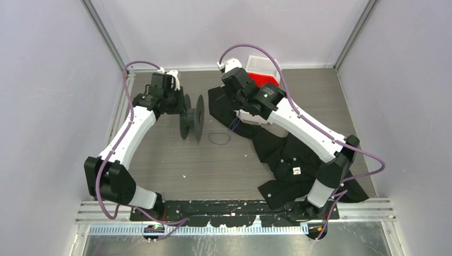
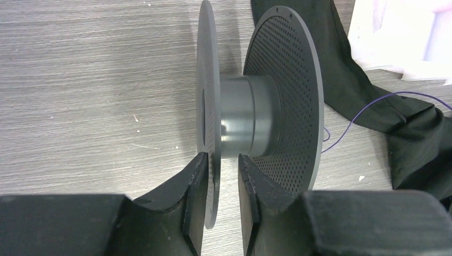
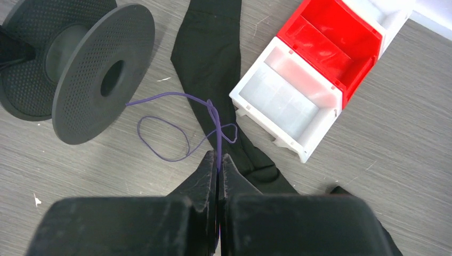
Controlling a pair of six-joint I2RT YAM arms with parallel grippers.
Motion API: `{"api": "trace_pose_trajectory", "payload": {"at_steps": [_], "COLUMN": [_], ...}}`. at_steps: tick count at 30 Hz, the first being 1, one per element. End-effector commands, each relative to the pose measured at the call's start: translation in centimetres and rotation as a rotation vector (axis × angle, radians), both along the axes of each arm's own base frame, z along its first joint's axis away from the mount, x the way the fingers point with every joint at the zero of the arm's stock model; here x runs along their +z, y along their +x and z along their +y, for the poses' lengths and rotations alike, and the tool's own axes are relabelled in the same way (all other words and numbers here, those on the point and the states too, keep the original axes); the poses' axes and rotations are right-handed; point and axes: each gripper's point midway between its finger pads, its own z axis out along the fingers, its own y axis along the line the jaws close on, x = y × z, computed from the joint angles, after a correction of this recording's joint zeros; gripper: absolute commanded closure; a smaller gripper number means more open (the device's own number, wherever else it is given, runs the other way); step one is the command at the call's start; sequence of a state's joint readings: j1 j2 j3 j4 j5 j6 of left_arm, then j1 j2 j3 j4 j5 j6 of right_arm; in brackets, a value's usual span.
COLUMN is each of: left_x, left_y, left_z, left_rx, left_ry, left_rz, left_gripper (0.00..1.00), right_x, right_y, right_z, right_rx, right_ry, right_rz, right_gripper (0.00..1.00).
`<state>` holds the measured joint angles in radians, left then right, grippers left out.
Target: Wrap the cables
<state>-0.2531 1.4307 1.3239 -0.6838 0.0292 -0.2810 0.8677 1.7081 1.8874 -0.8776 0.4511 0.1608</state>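
Leftmost in the overhead view, the left gripper (image 2: 222,157) is found at the upper left of the grey wood-grain table (image 1: 160,160), set against a dark grey plastic reel (image 1: 193,117) with two round perforated flanges. The reel is stood on its flange rims, its axle level with the tabletop. In the left wrist view the nearer flange is straddled by the two black fingers (image 2: 197,181): the left one is seen just beside the flange face, while a clear gap is left between the flange and the right one. The jaws are thus parted and nothing is clamped. The smooth grey hub is seen between the flanges at the centre of that frame.

Further right, a thin purple wire (image 3: 165,95) is led from the rim of the reel's right-hand flange across the table. In the right wrist view it is arched over a strip of crumpled black fabric garment (image 3: 210,48), a loose loop of it is laid on the bare table at the frame's centre, and its strand is drawn down into the right gripper (image 3: 218,154). That gripper's fingers are pressed together, with the wire pinched between their tips.

At the upper right of the right wrist view, a red and white plastic bin (image 3: 320,69) with open compartments is seen just beside the garment strip. In the overhead view the garment is spread from the centre to the lower right, beneath the right arm.
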Motion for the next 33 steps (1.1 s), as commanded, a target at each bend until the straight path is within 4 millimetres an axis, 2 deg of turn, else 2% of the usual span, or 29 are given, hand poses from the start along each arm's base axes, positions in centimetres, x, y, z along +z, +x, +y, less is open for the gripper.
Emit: {"api": "trace_pose_trajectory", "payload": {"at_steps": [1, 11, 20, 26, 33], "left_x": [1.5, 2.5, 2.8, 3.6, 3.9], "left_y": [0.8, 0.8, 0.7, 0.7, 0.9], "left_z": [-1.1, -1.3, -0.5, -0.5, -0.2], "left_rx": [-0.028, -0.027, 0.004, 0.008, 0.024], "left_ry": [-0.036, -0.05, -0.018, -0.024, -0.02], "left_rz": [-0.055, -0.071, -0.076, -0.068, -0.04], "left_gripper": [0.7, 0.68, 0.6, 0.45, 0.44], "right_x": [2.7, 2.1, 1.5, 0.7, 0.6], "right_y": [-0.2, -0.1, 1.3, 2.0, 2.8], "right_z": [0.3, 1.6, 4.9, 6.4, 7.7], "right_rx": [-0.024, -0.008, 0.032, 0.036, 0.05], "right_ry": [0.124, 0.146, 0.09, 0.025, -0.013], "right_rz": [-0.053, -0.016, 0.004, 0.0, -0.054], "right_gripper": [1.0, 1.0, 1.0, 1.0, 0.99]}}
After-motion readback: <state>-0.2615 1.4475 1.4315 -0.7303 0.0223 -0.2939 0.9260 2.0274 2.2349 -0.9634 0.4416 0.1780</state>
